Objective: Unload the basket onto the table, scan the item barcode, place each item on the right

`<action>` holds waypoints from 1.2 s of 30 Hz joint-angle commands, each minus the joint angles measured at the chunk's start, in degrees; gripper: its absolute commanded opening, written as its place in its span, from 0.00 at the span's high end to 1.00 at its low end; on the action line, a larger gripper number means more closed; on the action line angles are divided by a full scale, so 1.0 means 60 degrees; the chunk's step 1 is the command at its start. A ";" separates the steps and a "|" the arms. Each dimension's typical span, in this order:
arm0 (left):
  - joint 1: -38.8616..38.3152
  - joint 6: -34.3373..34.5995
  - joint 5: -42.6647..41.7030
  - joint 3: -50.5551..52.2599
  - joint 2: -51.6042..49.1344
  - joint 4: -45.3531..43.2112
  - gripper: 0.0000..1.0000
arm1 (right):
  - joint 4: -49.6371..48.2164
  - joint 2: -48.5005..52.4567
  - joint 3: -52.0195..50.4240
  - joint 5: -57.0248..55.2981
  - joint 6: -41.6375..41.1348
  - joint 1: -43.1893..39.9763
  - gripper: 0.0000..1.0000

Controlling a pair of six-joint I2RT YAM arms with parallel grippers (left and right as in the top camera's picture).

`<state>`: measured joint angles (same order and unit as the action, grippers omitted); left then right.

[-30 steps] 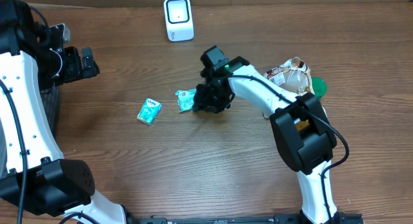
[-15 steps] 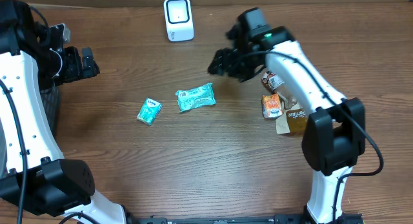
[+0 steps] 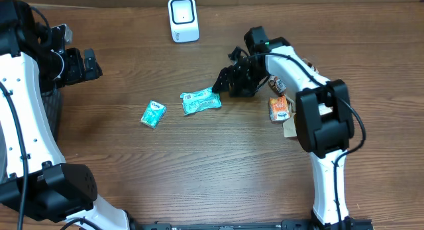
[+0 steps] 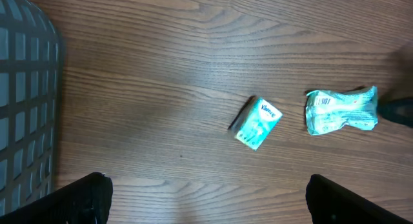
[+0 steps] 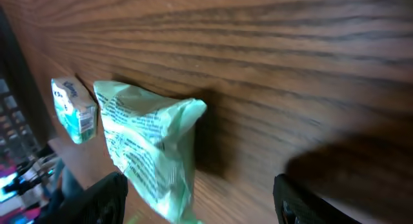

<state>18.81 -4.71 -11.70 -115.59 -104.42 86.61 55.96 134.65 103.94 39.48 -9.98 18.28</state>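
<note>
A crumpled green packet with printed text lies flat on the wooden table, and a small teal tissue pack lies to its left. The white scanner stands at the back. My right gripper is low at the packet's right end, open. In the right wrist view the packet lies just ahead of the right gripper, close to the left finger and not gripped. My left gripper is open and empty, high at the far left; its view shows the packet and the tissue pack.
A dark mesh basket stands at the table's left edge. A pile of other items, among them an orange box, lies to the right, behind my right arm.
My right gripper let go of the green packet, opened and swung up to the right. It has since come back down beside the packet's right end. The left arm has not moved.
</note>
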 commanded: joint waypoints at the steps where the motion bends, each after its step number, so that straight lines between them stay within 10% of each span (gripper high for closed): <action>1: 0.0040 -0.0149 0.0018 -0.0047 0.0036 -0.0018 0.00 | -0.0251 0.0295 0.0026 0.0790 -0.0011 0.0419 0.30; 18: 0.0040 -0.0149 0.0018 -0.0047 0.0036 -0.0018 0.00 | -0.1537 0.0353 -0.0280 0.0754 -0.1734 0.1140 0.66; 31: 0.0040 -0.0149 0.0018 -0.0047 0.0036 -0.0018 0.00 | -0.3508 0.0353 -0.1519 0.0608 -0.3286 0.1464 0.63; 36: 0.0040 -0.0149 0.0018 -0.0047 0.0036 -0.0018 0.00 | -0.3555 0.0353 -0.1530 0.0667 -0.3311 0.1497 0.93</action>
<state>18.81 -4.71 -11.70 -115.59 -104.42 86.61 34.06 135.81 96.27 45.41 -28.56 26.61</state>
